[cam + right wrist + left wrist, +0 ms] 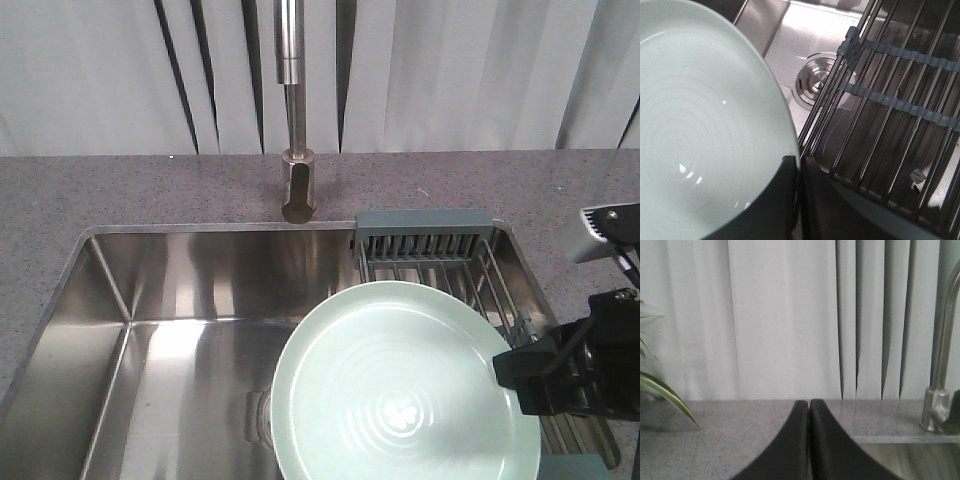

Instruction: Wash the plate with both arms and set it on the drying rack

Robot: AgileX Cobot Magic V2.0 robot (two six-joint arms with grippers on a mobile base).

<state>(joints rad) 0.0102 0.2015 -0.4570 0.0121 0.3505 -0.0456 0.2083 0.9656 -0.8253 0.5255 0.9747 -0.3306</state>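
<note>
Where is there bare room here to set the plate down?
Bare: the sink floor left of the plate, and the rack rods between plate and slotted end. Crowded: the near right, where the right tool grips the plate over the rack.

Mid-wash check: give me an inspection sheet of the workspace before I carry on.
Surface: grey counter around a steel sink.
Job's things: plate held over the sink; rack across the sink's right side.
Clutter: nothing seen.
Grippers: right gripper shut on the plate's rim; left gripper shut, holding nothing.
Cables: black cable by the right arm.
Surroundings: faucet, drain strainer, plant, blinds.
</note>
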